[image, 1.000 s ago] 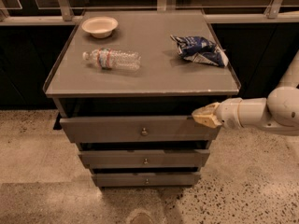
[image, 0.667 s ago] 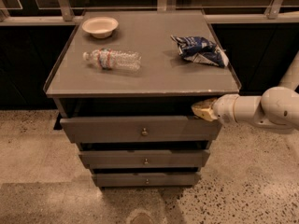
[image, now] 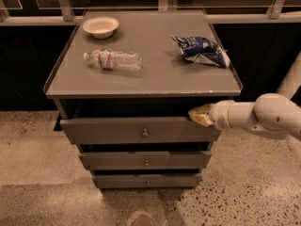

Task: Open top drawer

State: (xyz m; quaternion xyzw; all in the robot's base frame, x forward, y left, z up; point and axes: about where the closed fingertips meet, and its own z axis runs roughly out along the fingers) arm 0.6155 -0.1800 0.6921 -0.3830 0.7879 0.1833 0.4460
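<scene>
My gripper point(image: 199, 115) sits at upper right edge of top drawer point(image: 108, 130), just under tabletop point(image: 155, 74) lip. Grip state: shut. Knob point(image: 145, 133) well left. Floor point(image: 244, 197) open in front.

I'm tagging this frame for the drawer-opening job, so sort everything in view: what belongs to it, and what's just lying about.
Job: top drawer; its knob; gripper, at that drawer's upper right corner.

Lying about: bowl, bottle and bag, all on the cabinet top; middle drawer; bottom drawer.
</scene>
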